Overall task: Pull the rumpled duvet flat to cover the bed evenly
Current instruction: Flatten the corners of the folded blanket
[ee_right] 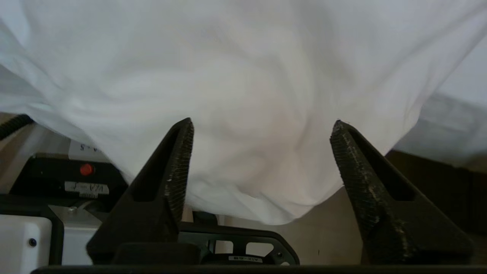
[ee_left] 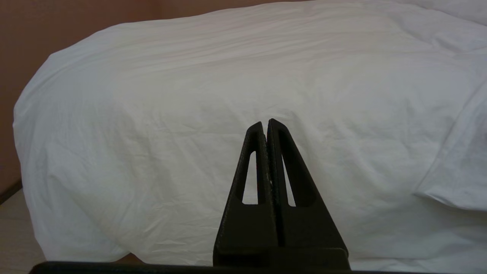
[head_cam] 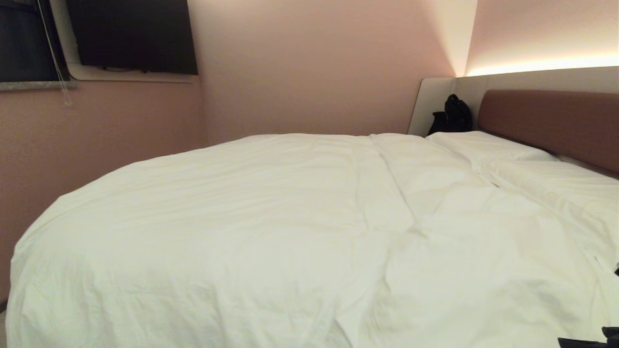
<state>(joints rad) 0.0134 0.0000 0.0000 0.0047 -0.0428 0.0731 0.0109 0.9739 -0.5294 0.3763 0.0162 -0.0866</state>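
Note:
The white duvet (head_cam: 271, 217) is spread over the bed (head_cam: 556, 121) with soft wrinkles and a long crease running down its middle. It drapes over the near side and the foot corner (ee_left: 114, 160). My right gripper (ee_right: 262, 127) is low at the bed's near side, open, with nothing between its fingers. The duvet's loose hanging edge (ee_right: 247, 114) is just beyond the fingertips. My left gripper (ee_left: 265, 123) is shut and empty. It points at the duvet's draped side and stays clear of the cloth.
Two white pillows (head_cam: 483, 145) lie along the brown headboard. A black bag (head_cam: 452, 116) sits in the far corner. A dark screen (head_cam: 130, 34) hangs on the pink wall. Below the right gripper are my own base (ee_right: 57, 198) and beige floor (ee_right: 323, 228).

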